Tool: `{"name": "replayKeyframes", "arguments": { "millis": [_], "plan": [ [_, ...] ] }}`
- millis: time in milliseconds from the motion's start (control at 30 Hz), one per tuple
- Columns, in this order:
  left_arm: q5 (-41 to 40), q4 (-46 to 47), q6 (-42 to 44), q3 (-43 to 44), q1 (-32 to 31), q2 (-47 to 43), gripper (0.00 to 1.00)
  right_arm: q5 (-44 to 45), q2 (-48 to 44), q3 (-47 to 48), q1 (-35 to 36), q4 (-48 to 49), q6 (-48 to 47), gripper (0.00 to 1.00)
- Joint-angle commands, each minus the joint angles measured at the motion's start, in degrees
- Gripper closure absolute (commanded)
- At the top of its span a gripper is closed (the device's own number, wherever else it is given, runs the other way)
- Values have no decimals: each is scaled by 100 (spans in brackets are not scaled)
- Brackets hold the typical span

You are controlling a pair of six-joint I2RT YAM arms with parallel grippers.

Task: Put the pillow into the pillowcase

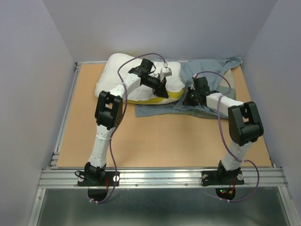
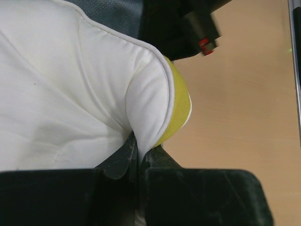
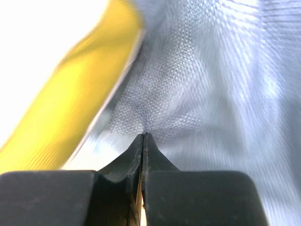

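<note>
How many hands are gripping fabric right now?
2. The left hand pinches the pillow at its yellow-banded corner; the right hand is shut on the pillowcase beside that band.

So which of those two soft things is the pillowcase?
Look along the far edge of the wooden table, right of centre. The pillowcase is the thin, crumpled grey-blue cloth at the right gripper. Its neighbour, the pillow, is puffy and white with a yellow band.
</note>
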Motion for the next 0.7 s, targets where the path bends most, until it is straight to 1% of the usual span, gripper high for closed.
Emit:
{"name": "replayKeyframes", "arguments": {
  "millis": [0,67,100,167,200,267,300,333,367,400,433,467,533,567,633,667],
  "plan": [
    [-558,562,-346,-276,62,-661,100,-361,-1474,-419,9,-118,-502,99],
    [-629,853,-575,-460,62,-705,100,-502,-2061,-622,18,-215,-607,99],
    [-743,1159,-854,-505,53,-732,100,-528,-2195,-701,18,-250,-634,99],
    [-901,1363,-953,-505,-52,-714,100,-695,-2546,-868,18,-346,-739,99],
    [-1181,1416,-997,-514,-192,-706,100,-835,-2644,-982,18,-382,-766,99],
    [-1472,1601,-1111,-540,-342,-688,100,-967,-2741,-1088,18,-417,-810,99],
    [-1595,1793,-1373,-549,-386,-618,100,-1046,-2750,-1132,18,-417,-827,100],
    [-1466,1943,-1637,-584,-369,-574,100,-1056,-2716,-1167,18,-417,-871,100],
    [-1126,2179,-1857,-567,-334,-460,100,-847,-2541,-1133,18,-435,-863,100],
    [-879,2277,-2033,-567,-290,-407,100,-845,-2540,-1089,18,-461,-836,99],
    [-685,2383,-2217,-584,-237,-389,100,-462,-2331,-1019,18,-487,-801,91],
    [-552,2584,-2411,-732,-185,-441,100,-258,-2224,-905,18,-496,-644,77],
    [-253,2813,-2474,-1013,-140,-582,100,120,-1891,-781,18,-435,-494,60],
    [-95,2962,-2474,-1267,-123,-730,100,166,-1785,-729,18,-348,-380,51],
    [11,2990,-2457,-1410,-123,-802,100,341,-1556,-737,18,28,-292,45],
    [55,2990,-2465,-1445,-123,-820,100,350,-1329,-746,18,144,-230,39]
  ]
}}
